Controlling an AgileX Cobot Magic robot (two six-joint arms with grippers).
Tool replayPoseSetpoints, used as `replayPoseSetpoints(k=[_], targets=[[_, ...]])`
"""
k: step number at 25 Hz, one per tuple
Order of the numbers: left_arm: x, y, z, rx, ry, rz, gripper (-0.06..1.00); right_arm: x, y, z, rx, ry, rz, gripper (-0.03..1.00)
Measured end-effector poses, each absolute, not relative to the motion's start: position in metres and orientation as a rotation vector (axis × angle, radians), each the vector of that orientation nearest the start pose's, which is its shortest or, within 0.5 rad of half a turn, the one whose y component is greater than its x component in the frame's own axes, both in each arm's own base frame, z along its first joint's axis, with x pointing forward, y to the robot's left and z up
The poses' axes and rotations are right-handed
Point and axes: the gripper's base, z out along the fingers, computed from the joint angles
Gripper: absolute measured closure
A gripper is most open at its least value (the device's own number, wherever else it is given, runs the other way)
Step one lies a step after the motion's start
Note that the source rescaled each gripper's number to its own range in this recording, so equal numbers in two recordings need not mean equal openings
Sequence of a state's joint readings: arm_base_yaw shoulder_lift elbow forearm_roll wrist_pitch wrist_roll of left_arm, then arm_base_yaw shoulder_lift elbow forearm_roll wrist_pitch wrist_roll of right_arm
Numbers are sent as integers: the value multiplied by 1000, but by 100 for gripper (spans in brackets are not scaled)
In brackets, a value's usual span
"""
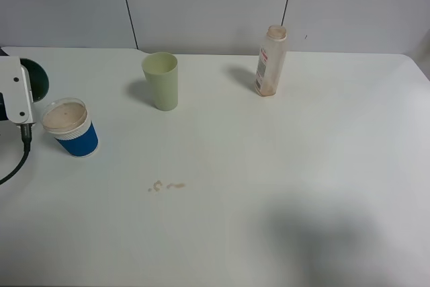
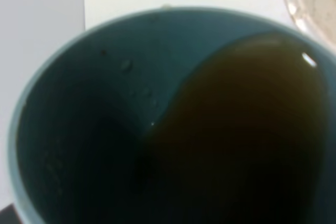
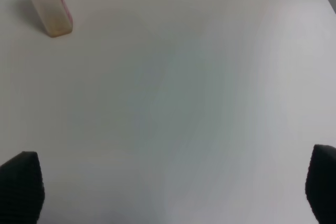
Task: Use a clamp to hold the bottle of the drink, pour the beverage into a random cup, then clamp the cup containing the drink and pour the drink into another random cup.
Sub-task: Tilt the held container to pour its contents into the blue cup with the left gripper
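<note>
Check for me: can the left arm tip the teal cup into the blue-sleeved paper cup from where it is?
Probably yes. The teal cup is tilted, the beverage pooled toward its lip, with the paper cup right beside it and nothing between.

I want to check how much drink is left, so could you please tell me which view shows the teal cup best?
The left wrist view: the teal cup fills it, tilted, brown drink pooled to one side. The high view shows only its dark edge behind the arm's bracket. The right wrist view misses it.

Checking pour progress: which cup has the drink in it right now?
The teal cup, tilted in the left gripper; dark liquid pools inside. The green cup looks empty.
</note>
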State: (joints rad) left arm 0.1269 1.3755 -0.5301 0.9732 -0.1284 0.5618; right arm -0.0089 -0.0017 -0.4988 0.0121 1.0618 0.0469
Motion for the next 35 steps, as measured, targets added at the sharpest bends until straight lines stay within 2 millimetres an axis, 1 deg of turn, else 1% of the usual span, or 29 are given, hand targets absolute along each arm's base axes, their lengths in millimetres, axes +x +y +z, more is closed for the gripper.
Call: replayPoseSetpoints(k=[3,8,11,35], targets=[[249,22,194,1586,1763,749,93,-5,1,277,57,2044,38,-3],[249,13,194,1627,1737,738,93,-5,1,277,57,2044,38,-3],[249,10,193,1642,1739,738,93,-5,1,277,57,2044,38,-3],[247,12,192,1682,1747,764,93,-5,1,277,57,2044,38,-3]])
